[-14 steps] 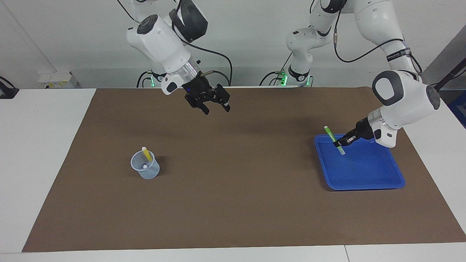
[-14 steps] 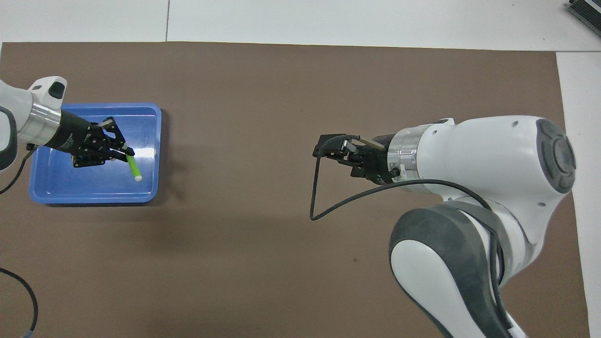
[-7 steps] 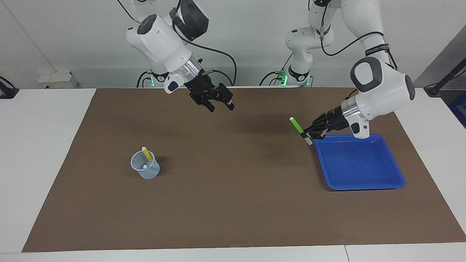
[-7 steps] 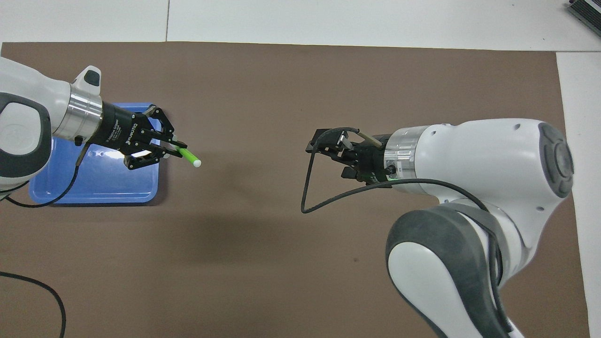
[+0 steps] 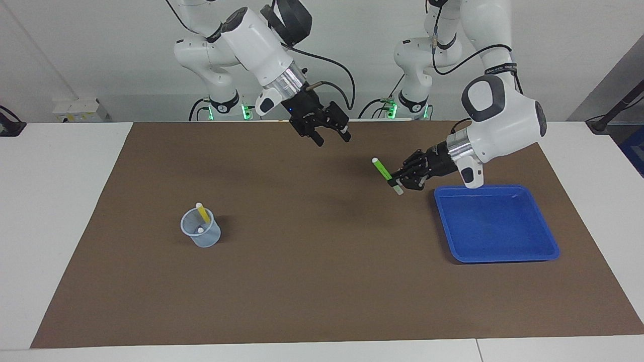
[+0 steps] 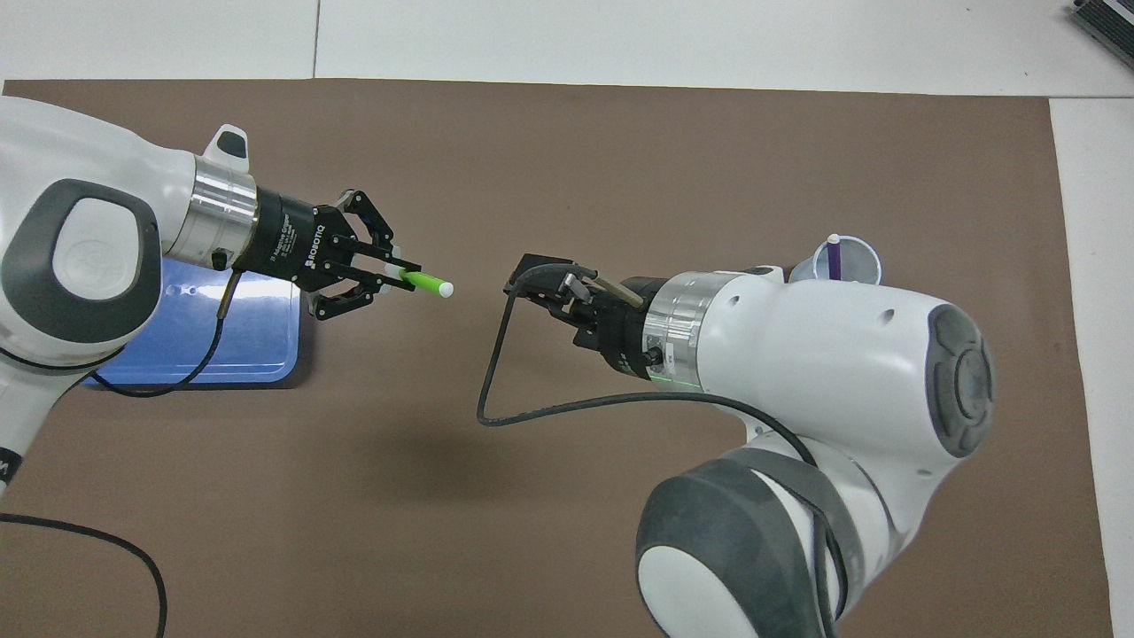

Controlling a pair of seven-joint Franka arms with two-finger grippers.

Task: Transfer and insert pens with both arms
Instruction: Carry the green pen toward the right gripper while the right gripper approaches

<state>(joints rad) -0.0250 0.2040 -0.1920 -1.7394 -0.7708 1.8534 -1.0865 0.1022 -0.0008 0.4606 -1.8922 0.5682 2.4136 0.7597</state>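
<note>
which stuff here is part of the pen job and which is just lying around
Job:
green pen, held by left gripper, shut
right gripper, open, over the mat
cup holding yellow pen and purple pen
blue tray

Lying about:
brown mat
white box by the wall

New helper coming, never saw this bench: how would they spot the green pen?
Start at the blue tray toward the left arm's end. Just off its robot-side corner, the left pincer holds the green pen above the brown mat. It alone is airborne; the yellow pen stands in a cup.
</note>
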